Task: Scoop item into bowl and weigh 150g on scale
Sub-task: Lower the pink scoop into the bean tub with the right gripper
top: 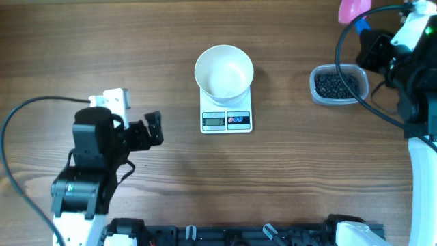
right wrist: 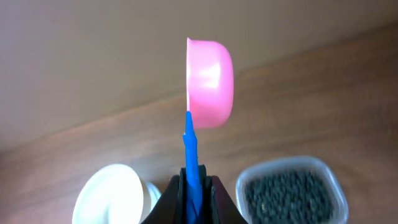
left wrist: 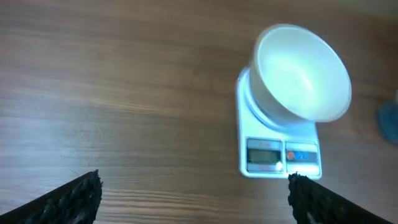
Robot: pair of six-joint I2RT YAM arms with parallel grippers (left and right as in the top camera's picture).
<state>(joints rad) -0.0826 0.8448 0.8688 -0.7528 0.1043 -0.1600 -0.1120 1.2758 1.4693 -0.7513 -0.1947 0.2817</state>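
The right gripper (right wrist: 193,186) is clamped on the blue handle (right wrist: 189,146) of a pink scoop (right wrist: 210,82), lifted off the wooden table (top: 102,41). The scoop's cup stands out beyond the fingertips, turned on its side so that its mouth is seen edge-on from the wrist; what is inside it cannot be told. Below the gripper and to one side of its fingers lies a clear plastic tub (top: 362,89) holding the black beads (top: 336,85) in a dark loose heap. To the other side, further off, the white bowl (top: 224,70) sits upright on the white scale (top: 226,116), its smooth interior in view. The scale's grey display and buttons face the robot, and the reading is too small to make out. The left gripper (top: 156,128) hovers low over the table with its fingers spread wide and nothing between them. Bowl and scale lie ahead of it, well apart, nearer the line of its right-hand finger (left wrist: 317,202).
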